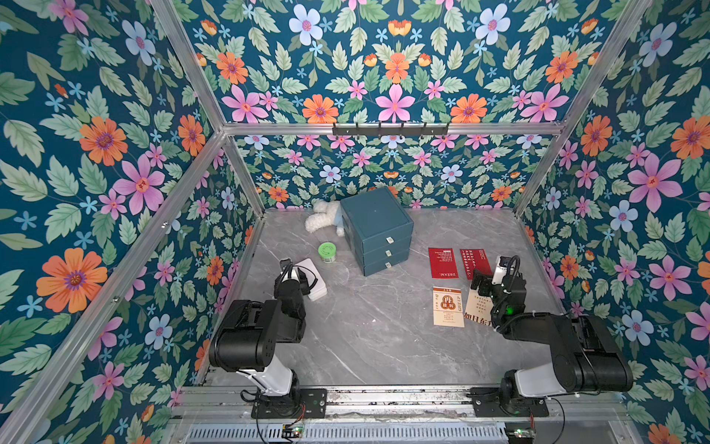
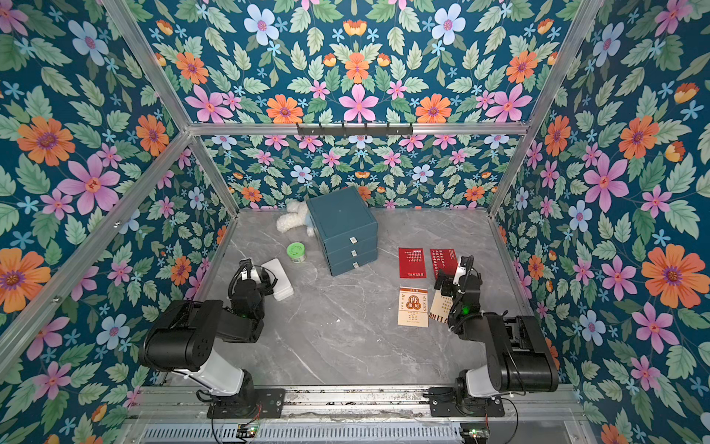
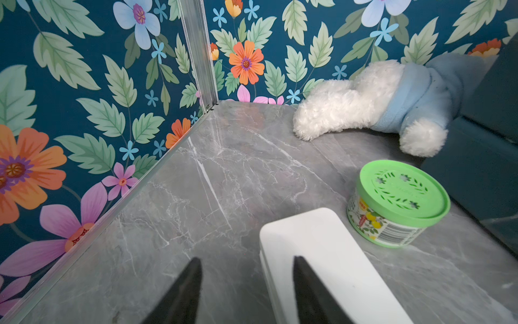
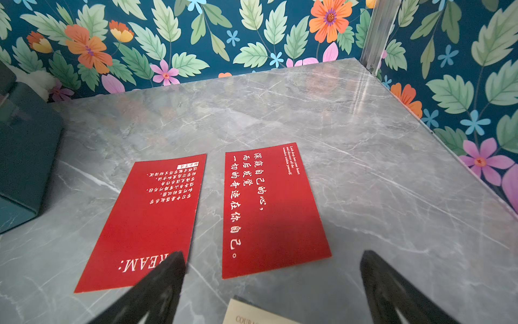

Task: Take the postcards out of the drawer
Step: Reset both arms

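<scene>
1. Already the four postcards [image 1: 443, 262] lie flat on the desk [image 1: 365, 338], beside the shut drawer chest [image 1: 376, 230].
2. Right hand [image 4: 272, 254] hangs wide apart over them; left hand [image 3: 247, 261] is partly apart, empty, by the white block [image 3: 322, 252].
3. Probably light, thin, bendable: pinch one short edge.

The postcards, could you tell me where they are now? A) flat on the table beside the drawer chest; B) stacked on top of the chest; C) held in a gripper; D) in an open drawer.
A: two red postcards and two cream postcards lie flat on the table; the chest's three drawers are shut.
</scene>
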